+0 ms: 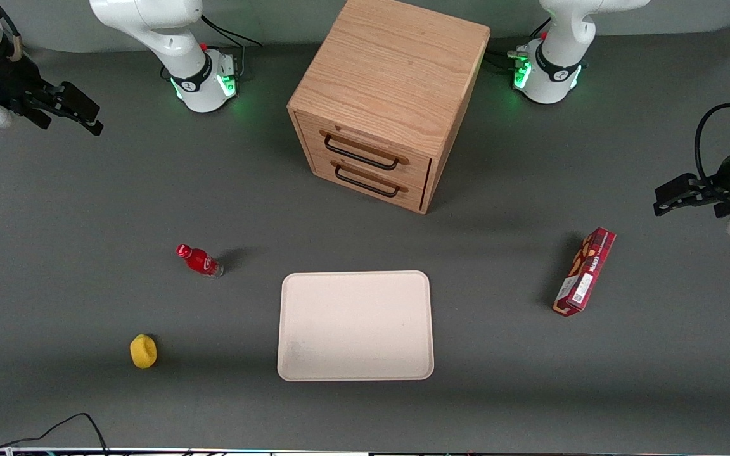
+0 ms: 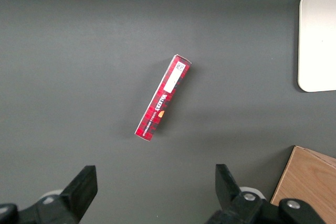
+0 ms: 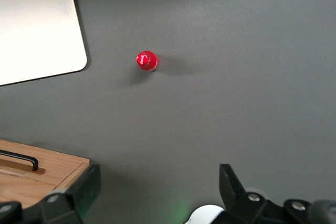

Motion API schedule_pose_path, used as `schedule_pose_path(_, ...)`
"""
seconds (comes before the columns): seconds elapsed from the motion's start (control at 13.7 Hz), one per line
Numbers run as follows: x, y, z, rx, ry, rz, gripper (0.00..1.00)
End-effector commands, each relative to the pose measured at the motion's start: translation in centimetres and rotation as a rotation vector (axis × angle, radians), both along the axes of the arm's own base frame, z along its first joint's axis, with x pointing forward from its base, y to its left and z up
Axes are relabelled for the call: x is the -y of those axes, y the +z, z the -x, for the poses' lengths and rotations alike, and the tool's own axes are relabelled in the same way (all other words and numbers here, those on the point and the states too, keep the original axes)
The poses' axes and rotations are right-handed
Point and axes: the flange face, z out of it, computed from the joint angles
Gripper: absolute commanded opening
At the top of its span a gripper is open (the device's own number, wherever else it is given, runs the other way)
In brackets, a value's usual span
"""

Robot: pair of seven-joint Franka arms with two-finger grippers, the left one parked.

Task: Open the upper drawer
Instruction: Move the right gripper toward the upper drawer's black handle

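Observation:
The oak cabinet [image 1: 390, 69] stands at the table's middle, far from the front camera. Its upper drawer [image 1: 365, 147] is closed, with a black bar handle [image 1: 360, 154] across its front. The lower twin drawer [image 1: 370, 179] is closed too. My right gripper [image 1: 76, 109] is open and empty, held above the table toward the working arm's end, well apart from the cabinet. In the right wrist view the gripper [image 3: 159, 182] has its fingers wide apart over bare table, and a corner of the cabinet [image 3: 52, 163] with one black handle [image 3: 21, 158] shows.
A red bottle [image 1: 199, 260] stands in front of the cabinet, toward the working arm's end. A yellow object [image 1: 143, 351] lies nearer the camera. A cream tray [image 1: 355, 326] lies in front of the cabinet. A red box [image 1: 585, 271] lies toward the parked arm's end.

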Motion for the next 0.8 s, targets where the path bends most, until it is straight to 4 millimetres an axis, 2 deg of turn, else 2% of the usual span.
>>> schedule_pose_path(0.0, 0.7, 0.2, -0.1, -0.024, 0.005, -0.024, 1.00)
schedule_pose_path(0.22, 0.4, 0.5, -0.3, -0.021, 0.010, -0.025, 1.00)
schedule_pose_path(0.37, -0.1, -0.1, -0.7, -0.038, 0.044, -0.031, 1.00)
schedule_pose_path(0.51, -1.3, 0.4, -0.6, -0.030, 0.181, -0.106, 1.00)
schedule_pose_path(0.59, -1.9, 0.0, -1.0, -0.035, 0.258, -0.163, 1.00)
schedule_pose_path(0.73, -3.6, -0.9, -2.7, -0.042, 0.386, -0.262, 1.00)
